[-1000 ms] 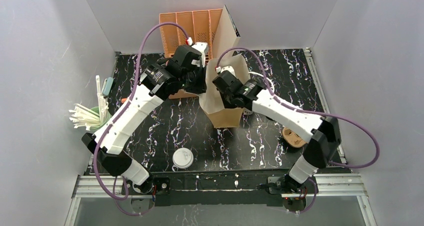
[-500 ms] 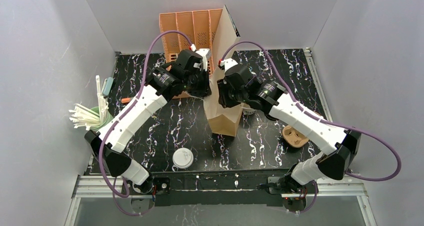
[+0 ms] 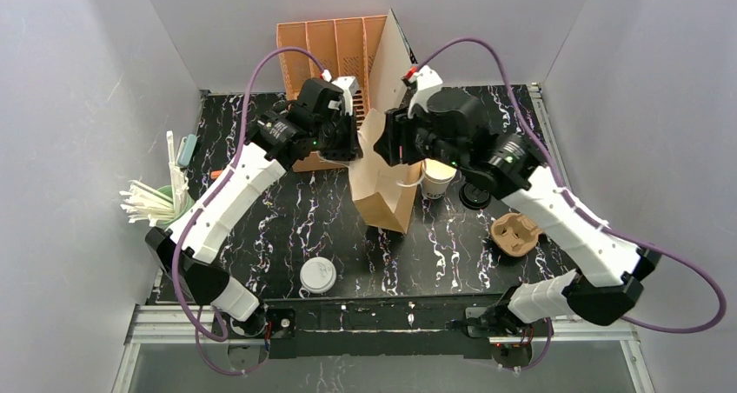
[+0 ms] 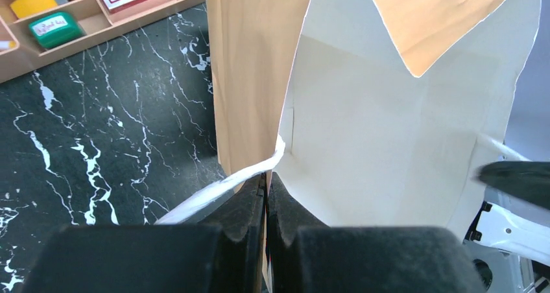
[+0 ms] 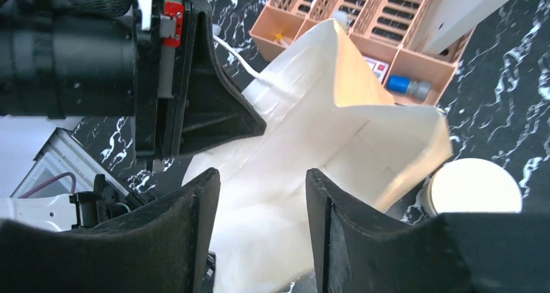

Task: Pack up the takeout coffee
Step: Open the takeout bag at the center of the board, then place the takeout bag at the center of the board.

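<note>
Item 1: small white paper cup point(image 3: 437, 181), pale cream inside, uncovered, upright on the black marbled table point(image 3: 287, 228), just beside the bag's right side.
Item 2: round black plastic lid point(image 3: 475, 196), flat on the table, near the cup's right.
Item 3: brown paper bag point(image 3: 382, 197), white-lined, upright, mouth open.
Left gripper point(image 4: 266, 183): fingers pressed together on the bag's rim, by its white paper handle point(image 4: 224, 183).
Right gripper point(image 5: 263, 183): fingers apart, empty, above the bag's mouth.
Also present: flat white round lid point(image 3: 318, 276), front; green cup of white straws point(image 3: 156, 203), left; brown pulp cup carrier point(image 3: 514, 235), right; orange compartment organiser point(image 3: 330, 45), back.
</note>
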